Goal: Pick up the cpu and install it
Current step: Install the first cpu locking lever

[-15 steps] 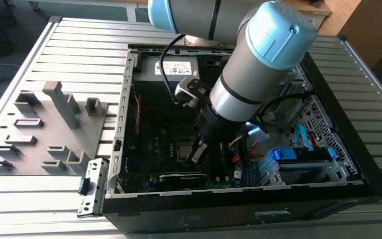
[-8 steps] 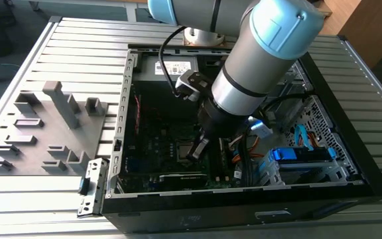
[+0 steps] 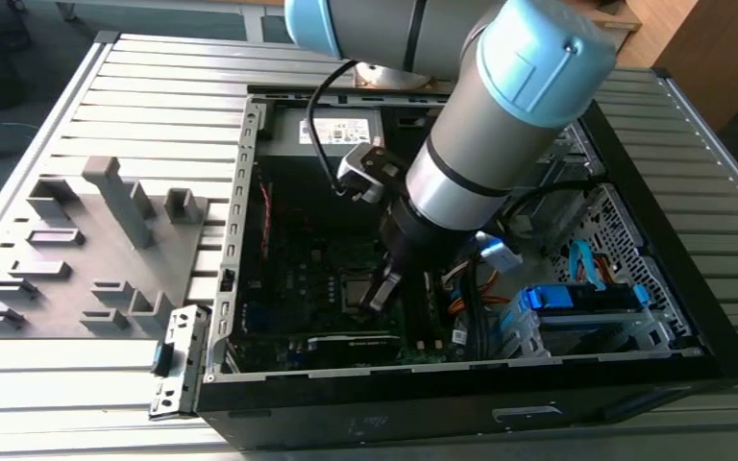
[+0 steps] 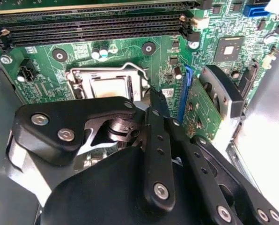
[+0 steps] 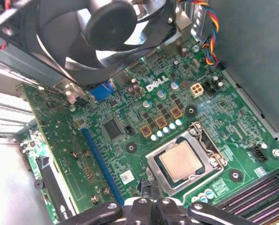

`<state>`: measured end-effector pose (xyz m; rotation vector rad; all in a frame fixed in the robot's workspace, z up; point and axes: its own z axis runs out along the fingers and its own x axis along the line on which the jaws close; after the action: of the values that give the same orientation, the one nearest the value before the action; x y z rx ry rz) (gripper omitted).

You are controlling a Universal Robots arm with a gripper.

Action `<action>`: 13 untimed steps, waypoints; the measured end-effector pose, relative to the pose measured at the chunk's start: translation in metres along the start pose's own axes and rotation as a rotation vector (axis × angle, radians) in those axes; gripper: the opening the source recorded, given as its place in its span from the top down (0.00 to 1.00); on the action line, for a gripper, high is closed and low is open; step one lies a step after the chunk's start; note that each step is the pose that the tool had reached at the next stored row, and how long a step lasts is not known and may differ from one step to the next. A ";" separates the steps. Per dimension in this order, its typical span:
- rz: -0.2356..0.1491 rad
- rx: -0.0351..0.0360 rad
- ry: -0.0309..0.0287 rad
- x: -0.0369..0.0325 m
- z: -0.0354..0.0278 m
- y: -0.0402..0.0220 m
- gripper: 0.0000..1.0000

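1 cpu (image 5: 182,161), pale and flat, sits in the socket (image 5: 159,174) on the motherboard (image 5: 144,119); in the second wrist view the cpu (image 4: 109,87) shows just past the gripper (image 4: 154,101). It is likely light, stiff and thin, fragile at its underside contacts, so its 2 opposite edges are the place to grip. The gripper hangs low over the socket in the case (image 3: 676,288) with jaws drawn narrow, holding nothing I can see.
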<state>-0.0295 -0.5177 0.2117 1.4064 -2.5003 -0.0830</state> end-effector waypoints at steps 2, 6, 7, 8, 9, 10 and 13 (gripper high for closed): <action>0.000 0.0000 -0.0001 0.0009 0.0029 0.0003 0.89; 0.000 0.0003 0.0004 0.0016 0.0092 -0.0012 0.89; 0.000 0.0003 0.0005 0.0015 0.0110 -0.0017 0.89; 0.000 0.0004 0.0005 0.0013 0.0127 -0.0021 0.89; 0.000 0.0004 0.0006 0.0011 0.0142 -0.0025 0.89; 0.000 0.0005 0.0009 0.0010 0.0153 -0.0028 0.89; 0.001 0.0009 0.0017 0.0005 0.0180 -0.0033 0.89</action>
<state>-0.0317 -0.5214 0.1939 1.4056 -2.4997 -0.0805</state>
